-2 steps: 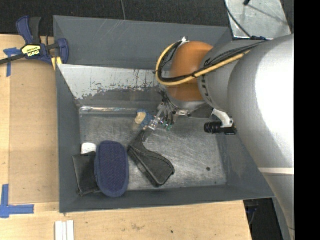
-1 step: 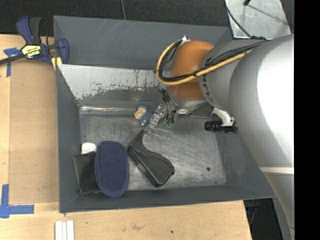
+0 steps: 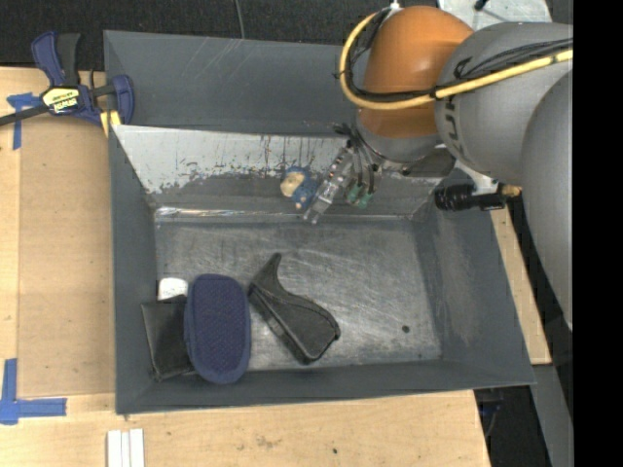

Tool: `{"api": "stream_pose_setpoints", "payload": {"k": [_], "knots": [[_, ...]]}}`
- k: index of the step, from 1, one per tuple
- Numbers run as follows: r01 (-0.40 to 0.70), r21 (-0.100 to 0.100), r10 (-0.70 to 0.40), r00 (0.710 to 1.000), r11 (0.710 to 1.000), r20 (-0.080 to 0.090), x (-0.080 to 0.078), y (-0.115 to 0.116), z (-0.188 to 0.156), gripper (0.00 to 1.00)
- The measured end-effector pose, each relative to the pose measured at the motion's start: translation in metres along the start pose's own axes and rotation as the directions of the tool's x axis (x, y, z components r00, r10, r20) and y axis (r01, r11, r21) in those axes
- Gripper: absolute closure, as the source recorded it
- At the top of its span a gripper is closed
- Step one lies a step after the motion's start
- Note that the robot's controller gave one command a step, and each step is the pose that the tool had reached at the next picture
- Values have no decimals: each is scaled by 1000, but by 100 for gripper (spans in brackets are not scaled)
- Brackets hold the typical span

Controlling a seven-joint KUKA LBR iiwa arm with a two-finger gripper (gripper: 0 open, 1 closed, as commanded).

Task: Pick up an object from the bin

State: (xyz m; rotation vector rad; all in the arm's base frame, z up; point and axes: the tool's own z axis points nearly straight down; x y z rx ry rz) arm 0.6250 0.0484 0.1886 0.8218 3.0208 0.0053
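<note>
Perhaps mid-pick: the end effector (image 3: 321,200) hangs beside a small blue-cream thing (image 3: 295,183) at the back; its grip I cannot tell.

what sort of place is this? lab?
Probably a robotics lab bin-picking rig: a grey metal bin holding a few odd items, like a blue oval pad and a dark curved piece, with the gripper at its back wall.

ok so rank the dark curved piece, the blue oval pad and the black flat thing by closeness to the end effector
1. dark curved piece, mid floor, nearest the end effector by the back wall
2. blue oval pad, to the view's left of it
3. black flat thing, the view's near left corner, farthest
</note>
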Motion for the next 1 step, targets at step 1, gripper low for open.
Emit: {"api": "stream_pose_setpoints", "payload": {"k": [1], "knots": [[-5, 0, 5, 1000, 1000, 0, 13, -5, -103, 100]]}}
